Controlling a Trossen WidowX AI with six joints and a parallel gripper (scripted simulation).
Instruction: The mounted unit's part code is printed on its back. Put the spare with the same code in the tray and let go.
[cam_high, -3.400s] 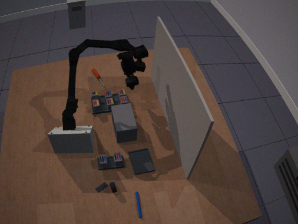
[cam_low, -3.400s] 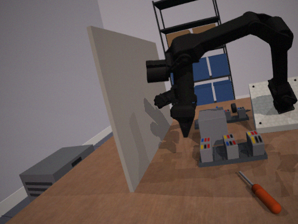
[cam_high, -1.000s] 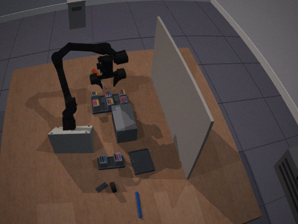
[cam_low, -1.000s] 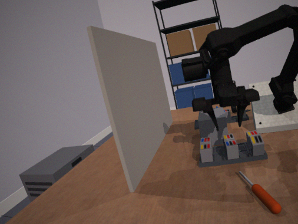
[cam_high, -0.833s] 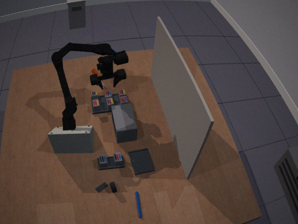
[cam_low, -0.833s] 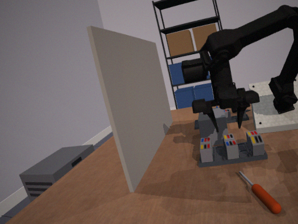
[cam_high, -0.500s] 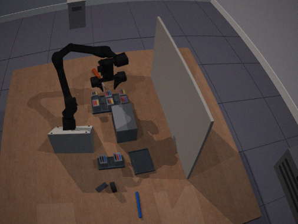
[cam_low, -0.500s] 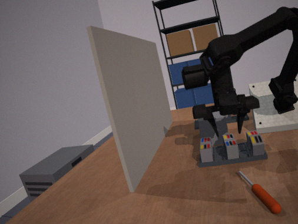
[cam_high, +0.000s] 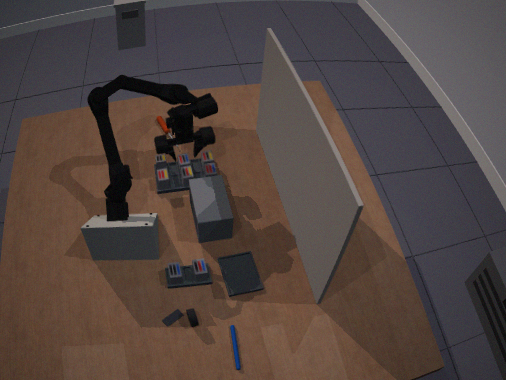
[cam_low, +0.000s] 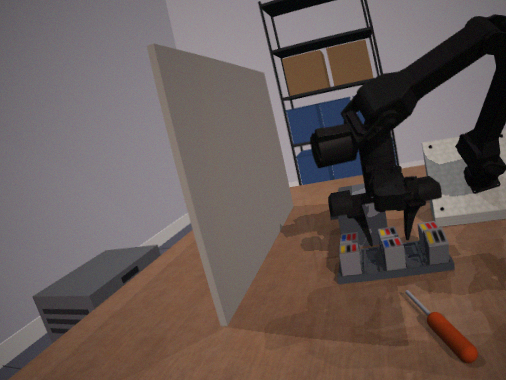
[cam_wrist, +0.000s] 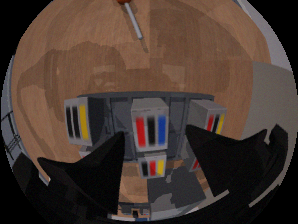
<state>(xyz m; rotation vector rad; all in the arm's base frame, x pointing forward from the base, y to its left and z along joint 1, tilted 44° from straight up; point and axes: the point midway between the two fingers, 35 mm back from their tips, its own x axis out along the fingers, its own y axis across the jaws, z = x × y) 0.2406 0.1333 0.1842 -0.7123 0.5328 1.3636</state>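
Top view: the arm reaches out from its base block and the hand (cam_high: 184, 142) hangs right over the far rack of spares (cam_high: 185, 172) on the table (cam_high: 60, 310). The grey mounted unit (cam_high: 211, 207) stands just beside that rack, and the dark tray (cam_high: 240, 273) lies well apart, nearer the camera, next to a second small rack (cam_high: 188, 272) with two more spares. A tall board (cam_high: 305, 170) stands off to one side. I'd say this is the pick step: the hand is lining up on a spare, nothing lifted yet.

Exterior view: the fingers come down on either side of the middle spare (cam_low: 392, 246) in the front row, part-spread, with nothing pinched between them so far. Its top shows blue, black and red patches. An orange screwdriver (cam_low: 445, 332) lies on the table in front of the rack.

Wrist view: the middle spare (cam_wrist: 150, 129) sits between the two dark fingertips, with red, black and blue bars on its face. The neighbours show different colour orders, though the right one is partly hidden.

Next move, I reckon: drop a touch lower, squeeze onto that block squarely, lift straight up so it clears the neighbours, then carry it over to the tray. Whether its code matches the unit's back, I can't tell from here.
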